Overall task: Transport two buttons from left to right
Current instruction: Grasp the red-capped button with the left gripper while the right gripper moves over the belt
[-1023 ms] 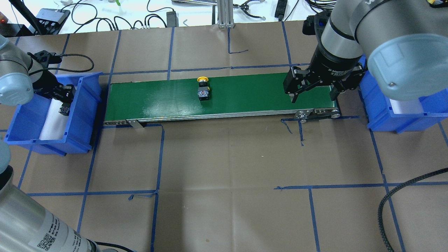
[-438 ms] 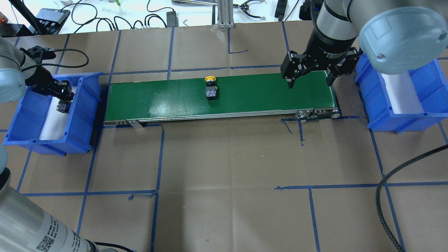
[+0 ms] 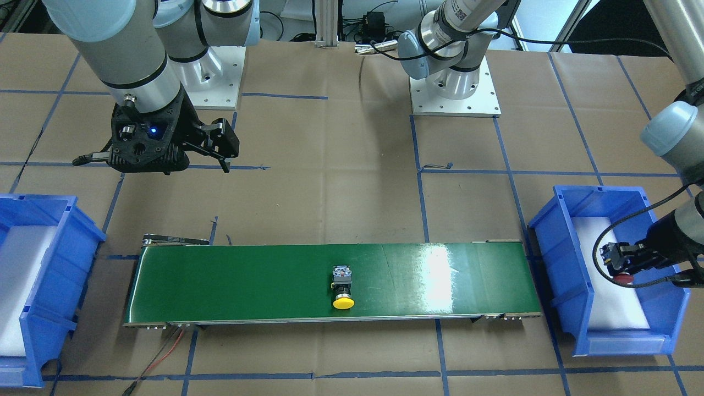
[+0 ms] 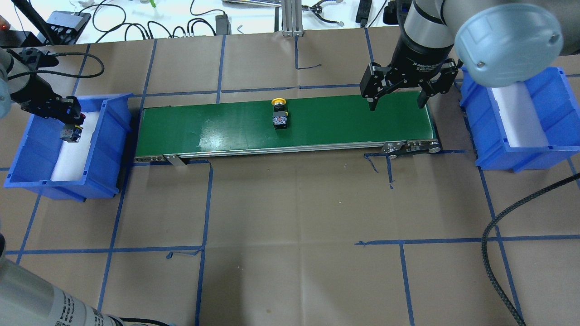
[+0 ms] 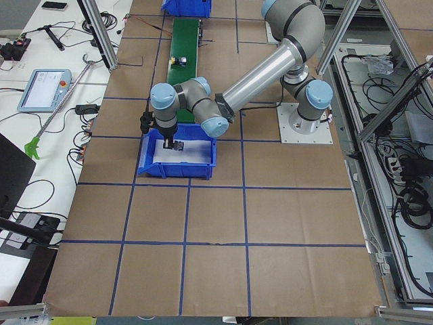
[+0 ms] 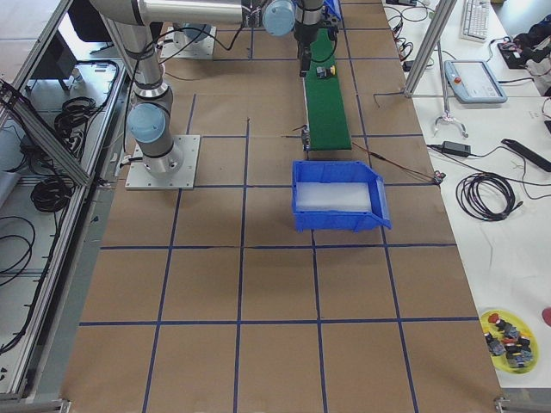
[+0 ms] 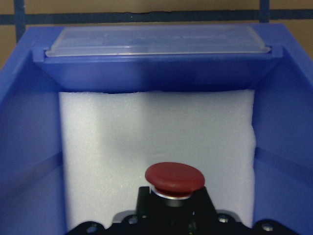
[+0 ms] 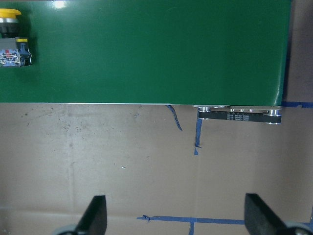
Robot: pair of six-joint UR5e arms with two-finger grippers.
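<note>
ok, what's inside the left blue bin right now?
Just the white foam liner, with the left gripper shut on the red button over it. No other loose part shows; the foam directly under the gripper is hidden.

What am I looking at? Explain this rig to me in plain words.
Two robot arms work at a paper-covered table, filmed from above, the front, both table ends and each wrist. A green conveyor belt lies between the left bin and the right bin, both blue. The yellow button lies on the belt. The left tool holds the red button above the left bin. The right tool hangs open, raised near the belt's right end.
</note>
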